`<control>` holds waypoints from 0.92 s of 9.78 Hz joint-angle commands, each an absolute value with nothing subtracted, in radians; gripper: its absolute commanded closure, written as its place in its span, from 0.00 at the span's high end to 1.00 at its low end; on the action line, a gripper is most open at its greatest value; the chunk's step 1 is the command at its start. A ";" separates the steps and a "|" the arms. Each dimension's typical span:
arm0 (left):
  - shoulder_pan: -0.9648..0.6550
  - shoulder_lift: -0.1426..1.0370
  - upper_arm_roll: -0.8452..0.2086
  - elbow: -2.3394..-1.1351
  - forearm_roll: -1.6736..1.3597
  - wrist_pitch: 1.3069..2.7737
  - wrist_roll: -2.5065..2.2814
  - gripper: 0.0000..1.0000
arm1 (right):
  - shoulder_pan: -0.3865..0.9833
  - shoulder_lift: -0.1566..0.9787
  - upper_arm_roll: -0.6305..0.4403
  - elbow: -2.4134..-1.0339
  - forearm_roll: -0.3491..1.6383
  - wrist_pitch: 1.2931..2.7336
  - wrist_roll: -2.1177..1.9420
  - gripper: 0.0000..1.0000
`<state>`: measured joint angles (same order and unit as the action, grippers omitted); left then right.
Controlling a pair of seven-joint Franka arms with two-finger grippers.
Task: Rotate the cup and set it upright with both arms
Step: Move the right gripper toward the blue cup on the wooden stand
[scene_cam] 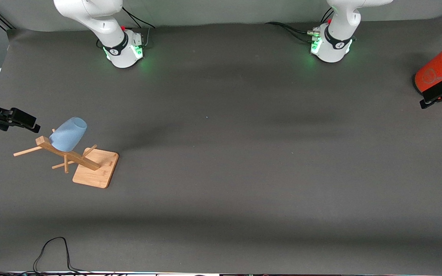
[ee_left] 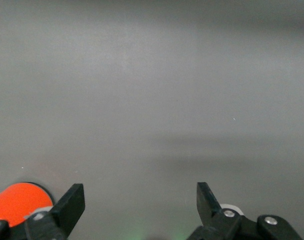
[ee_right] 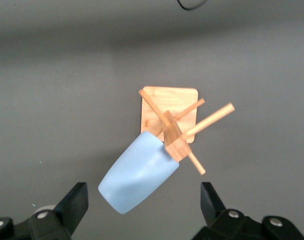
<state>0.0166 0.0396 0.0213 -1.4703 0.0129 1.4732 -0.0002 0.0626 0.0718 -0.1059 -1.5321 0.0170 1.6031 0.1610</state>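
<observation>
The pale blue cup (scene_cam: pixel 68 134) hangs tilted on a peg of a wooden rack (scene_cam: pixel 71 155), toward the right arm's end of the table. In the right wrist view the cup (ee_right: pixel 139 170) turns its side to the camera. My right gripper (scene_cam: pixel 33 123) hovers over the mat just beside the rack, open, a short gap from the cup. Seen from that wrist, the right gripper (ee_right: pixel 143 195) has its jaws wide apart with nothing between them. My left gripper (scene_cam: pixel 426 100) waits open over the left arm's end of the table, and the left gripper (ee_left: pixel 139 197) frames only bare mat.
The rack stands on a square wooden base (scene_cam: pixel 96 170) with several thin pegs sticking out. A large orange cylinder (scene_cam: pixel 437 71) with a grey top sits by the left gripper, and the orange cylinder (ee_left: pixel 19 202) shows beside one finger. A black cable (scene_cam: pixel 52 251) loops at the table's near edge.
</observation>
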 commanded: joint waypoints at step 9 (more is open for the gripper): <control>0.037 0.045 0.020 -1.476 0.002 1.468 0.034 1.00 | 0.071 0.020 -0.097 -1.644 0.090 1.537 0.772 1.00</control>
